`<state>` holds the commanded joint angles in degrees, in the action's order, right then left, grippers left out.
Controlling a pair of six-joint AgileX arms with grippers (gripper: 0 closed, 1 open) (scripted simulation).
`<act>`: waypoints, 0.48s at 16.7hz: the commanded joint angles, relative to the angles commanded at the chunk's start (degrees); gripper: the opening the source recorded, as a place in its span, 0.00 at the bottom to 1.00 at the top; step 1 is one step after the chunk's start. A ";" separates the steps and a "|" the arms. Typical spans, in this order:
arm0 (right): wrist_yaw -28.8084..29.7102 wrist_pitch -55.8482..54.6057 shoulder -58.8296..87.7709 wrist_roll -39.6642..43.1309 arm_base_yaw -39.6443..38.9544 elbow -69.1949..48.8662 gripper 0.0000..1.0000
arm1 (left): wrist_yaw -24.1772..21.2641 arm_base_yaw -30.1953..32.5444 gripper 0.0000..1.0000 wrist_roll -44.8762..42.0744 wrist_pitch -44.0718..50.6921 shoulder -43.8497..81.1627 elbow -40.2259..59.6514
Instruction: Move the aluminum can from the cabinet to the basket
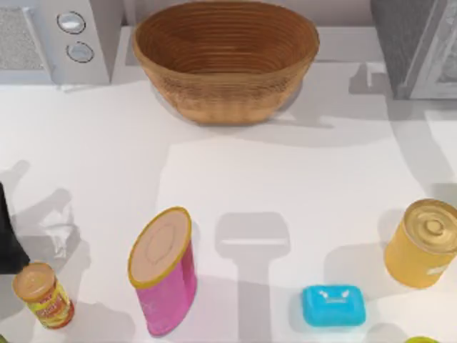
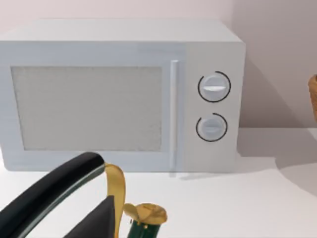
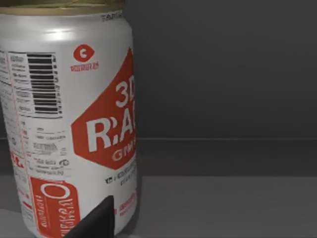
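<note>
The aluminum can, silver-white with red lettering, stands upright on the dark shelf inside the cabinet. My right gripper is right up against it, and a dark part of the gripper overlaps the can's lower side. From above, the grey speckled cabinet stands at the table's far right corner, the can hidden inside it. The brown wicker basket sits at the far middle, and its rim edges into the left wrist view. My left arm is parked at the left edge, with its gripper low over the table.
A light-grey appliance with two knobs fills the far left corner. Along the front stand a small orange-labelled jar, a pink canister, a blue block and a golden-yellow tin.
</note>
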<state>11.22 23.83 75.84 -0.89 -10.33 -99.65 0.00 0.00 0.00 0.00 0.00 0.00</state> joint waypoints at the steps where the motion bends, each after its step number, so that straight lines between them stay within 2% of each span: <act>1: 0.20 -0.09 0.15 0.00 -0.19 -0.18 1.00 | 0.00 0.00 1.00 0.00 0.00 0.00 0.00; 3: 2.39 -0.74 1.93 -0.02 -2.37 -1.75 1.00 | 0.00 0.00 1.00 0.00 0.00 0.00 0.00; 8: 12.31 -3.01 9.42 0.06 -11.86 -6.65 1.00 | 0.00 0.00 1.00 0.00 0.00 0.00 0.00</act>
<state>23.53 20.82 85.26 -0.83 -22.20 -106.30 0.00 0.00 0.00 0.00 0.00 0.00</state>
